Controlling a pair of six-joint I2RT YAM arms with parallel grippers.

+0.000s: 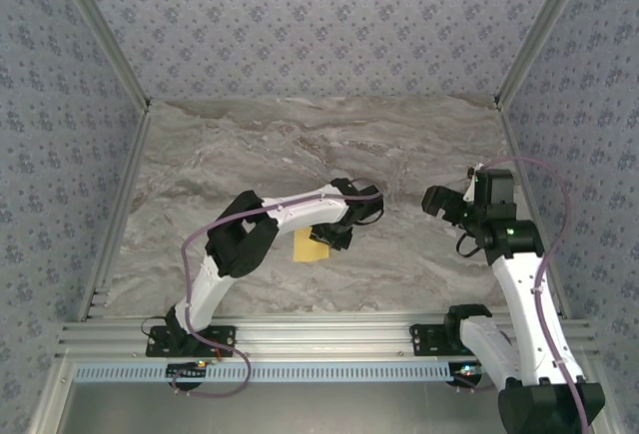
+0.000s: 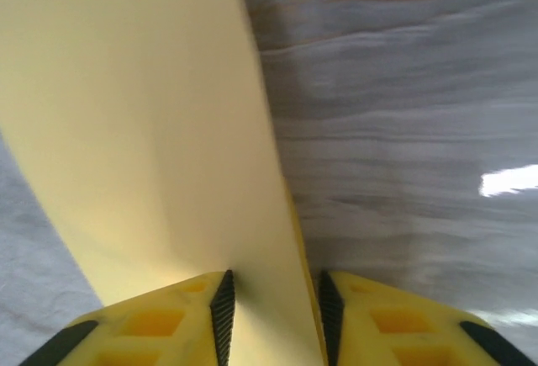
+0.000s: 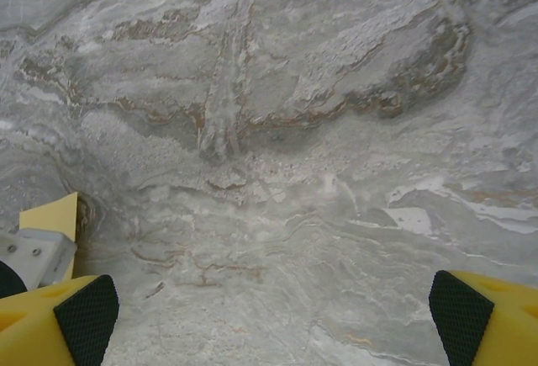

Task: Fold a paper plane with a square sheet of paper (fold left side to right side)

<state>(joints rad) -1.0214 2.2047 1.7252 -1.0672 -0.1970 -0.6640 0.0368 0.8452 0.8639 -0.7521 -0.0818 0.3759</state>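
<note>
Nearest me, the ribbed aluminium rail (image 1: pixel 329 339) anchors both arm bases, so every reach goes outward over the grey-veined, marble-look worktop (image 1: pixel 300 145). The white-and-black left arm (image 1: pixel 205 274) bends in toward the middle. Its left hand (image 1: pixel 337 230) sits at the right side of the thin, matte, yellow-orange sheet of paper (image 1: pixel 310 248), which lies on the worktop not far ahead of the rail, a little left of centre. Through that wrist's camera I see yellow plastic fingers with black ribbed pads (image 2: pixel 225 315) drawn to a narrow gap. The paper fills the gap and spreads away past the left pad, and its straight right edge runs along the right pad. I judge the hand is placed there to carry the left side across or to press the fold down, but I cannot tell whether the pads pinch the paper or merely rest on it. A soft shadow line across the sheet suggests a crease or a raised layer. Further out, the right hand (image 1: pixel 444 205) hangs over bare worktop, well apart from the sheet, with its fingers spread wide and holding nothing. It is still on the move. Its camera catches one yellow corner at the left edge. Beyond stand lilac, flower-patterned walls (image 1: pixel 319 25).
</note>
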